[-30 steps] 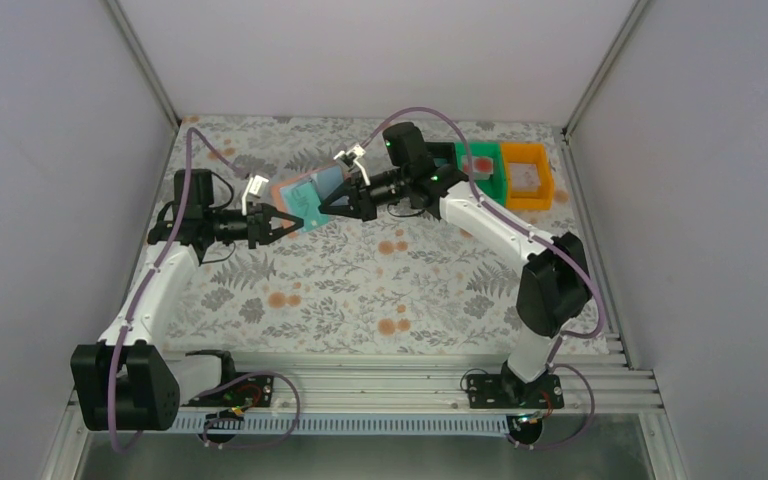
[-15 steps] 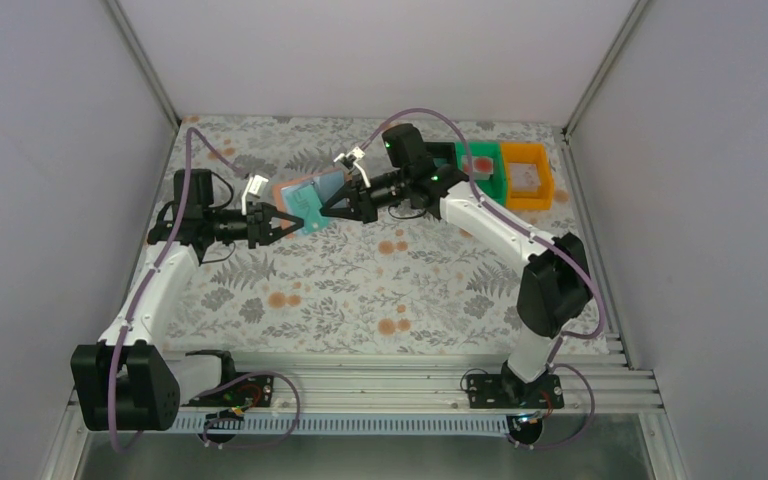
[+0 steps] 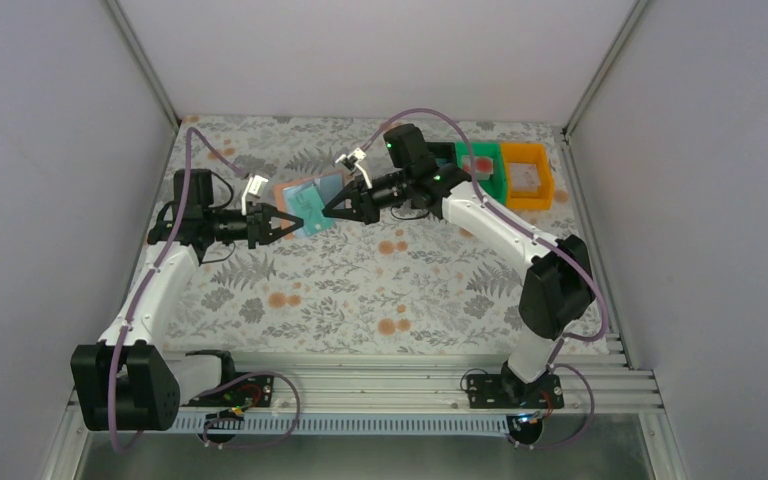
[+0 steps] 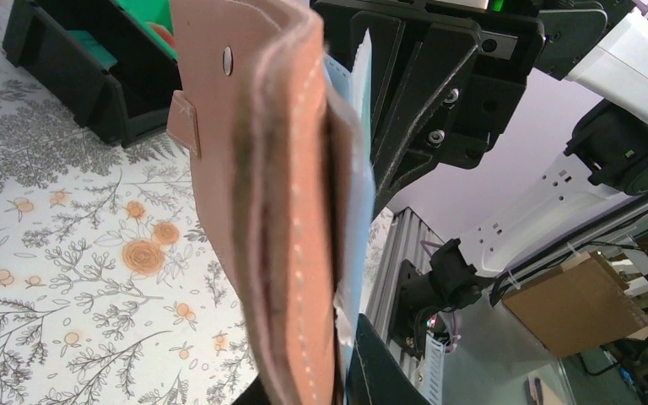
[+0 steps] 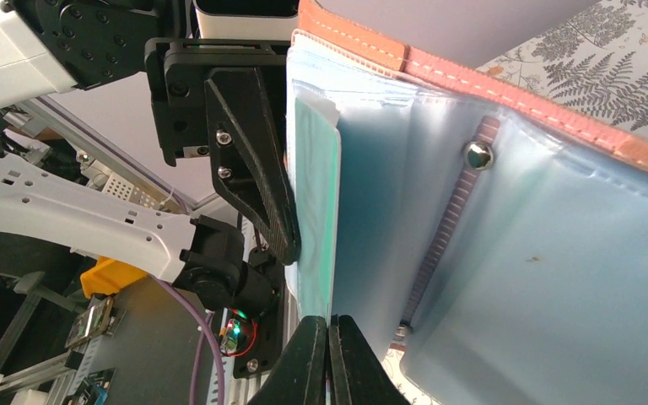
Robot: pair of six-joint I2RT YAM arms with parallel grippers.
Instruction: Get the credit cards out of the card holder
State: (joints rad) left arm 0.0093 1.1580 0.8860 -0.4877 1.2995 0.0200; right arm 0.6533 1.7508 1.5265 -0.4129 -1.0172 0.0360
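Top view bright, even, diffuse light from overhead; walls (image 3: pixel 50 150) washed flat pale grey; only faint soft shadows on table (image 3: pixel 360 290) below card holder (image 3: pixel 305 200); no glare; sharp, slight bowing toward frame corners. Left wrist view: card holder too close, soft, lower end smeared; table left of it crisper; background right of it bright. Right wrist view: soft sheen on card holder's clear plastic, hot highlight on snap stud (image 5: pixel 477 154); area left of it dimmer.

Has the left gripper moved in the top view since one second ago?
No, not noticeably. The left gripper stays at the same place relative to the orange bin, with its jaws closed on the card holder.
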